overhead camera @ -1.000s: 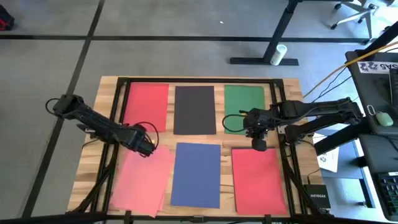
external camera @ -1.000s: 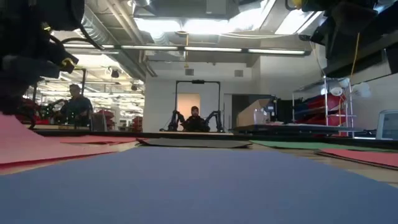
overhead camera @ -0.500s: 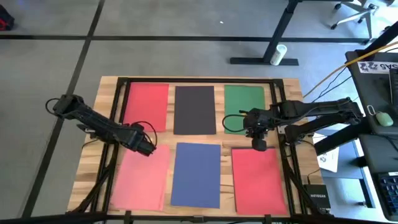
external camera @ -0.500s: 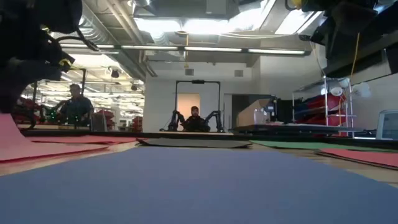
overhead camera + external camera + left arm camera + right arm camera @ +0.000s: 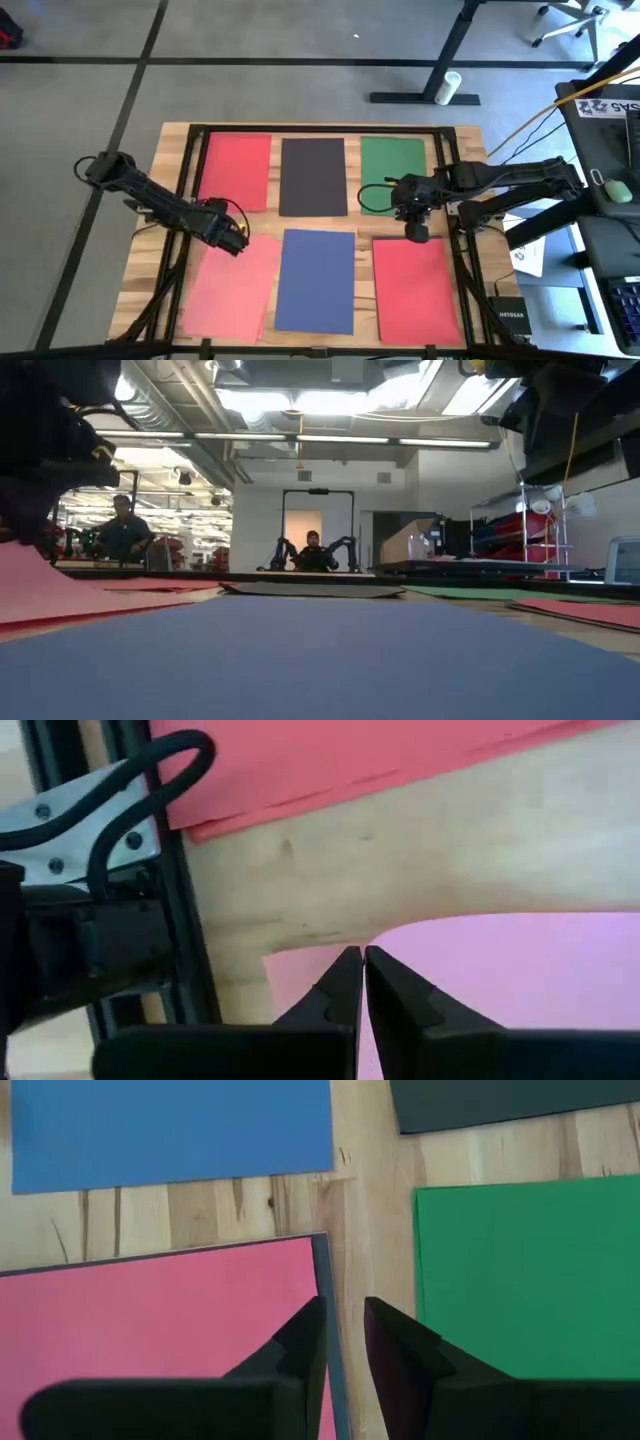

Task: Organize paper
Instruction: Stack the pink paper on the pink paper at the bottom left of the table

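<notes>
Pink paper [image 5: 232, 285]: left tool [image 5: 362, 960] pinches its corner edge; right tool [image 5: 343, 1315] narrow.

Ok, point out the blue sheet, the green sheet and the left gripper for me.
blue sheet [image 5: 315, 280]: high view, middle of the sheet.
green sheet [image 5: 392, 160]: high view, bare upper half of the sheet.
left gripper [image 5: 362, 972]: left wrist view, between its fingertips, at the pink sheet's [image 5: 520, 980] corner.

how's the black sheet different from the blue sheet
The black sheet is in the table's far row, between a red and a green sheet; the blue sheet is in the near row, right below it. Black is dark charcoal, blue mid-blue. Both lie flat, lengthwise front to back, about equal in size, with no gripper on them.
</notes>
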You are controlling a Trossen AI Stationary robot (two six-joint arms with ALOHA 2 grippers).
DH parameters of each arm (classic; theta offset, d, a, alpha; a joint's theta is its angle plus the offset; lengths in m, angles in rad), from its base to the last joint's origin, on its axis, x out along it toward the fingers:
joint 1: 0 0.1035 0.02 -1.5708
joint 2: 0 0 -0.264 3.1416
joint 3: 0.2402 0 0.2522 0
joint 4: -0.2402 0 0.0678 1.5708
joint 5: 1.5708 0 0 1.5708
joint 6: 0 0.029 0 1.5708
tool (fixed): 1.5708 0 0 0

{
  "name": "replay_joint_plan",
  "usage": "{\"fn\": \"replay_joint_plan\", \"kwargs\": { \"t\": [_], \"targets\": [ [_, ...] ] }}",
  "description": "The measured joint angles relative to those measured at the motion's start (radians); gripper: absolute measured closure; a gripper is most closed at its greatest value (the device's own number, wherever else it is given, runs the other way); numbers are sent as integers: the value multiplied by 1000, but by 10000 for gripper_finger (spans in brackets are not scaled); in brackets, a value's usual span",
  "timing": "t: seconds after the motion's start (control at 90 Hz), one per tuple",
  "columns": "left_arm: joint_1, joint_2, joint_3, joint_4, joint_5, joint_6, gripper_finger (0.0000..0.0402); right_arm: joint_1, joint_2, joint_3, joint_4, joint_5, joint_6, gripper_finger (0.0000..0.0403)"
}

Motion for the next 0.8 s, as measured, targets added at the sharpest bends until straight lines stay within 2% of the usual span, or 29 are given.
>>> {"fn": "replay_joint_plan", "kwargs": {
  "t": [0.189, 0.344, 0.589, 0.8],
  "targets": [
    [23, 0, -45, 68, 53, -5, 402, 0, 0, 0, -1, -1, 0, 343],
    [32, 0, -64, 102, 56, -89, 402, 0, 0, 0, -8, -2, -5, 343],
    [10, 0, -64, 75, 50, -178, 402, 0, 0, 0, -8, -2, -49, 343],
    [10, 0, -40, 49, 46, -155, 402, 0, 0, 0, -4, 0, -76, 343]
  ]
}}
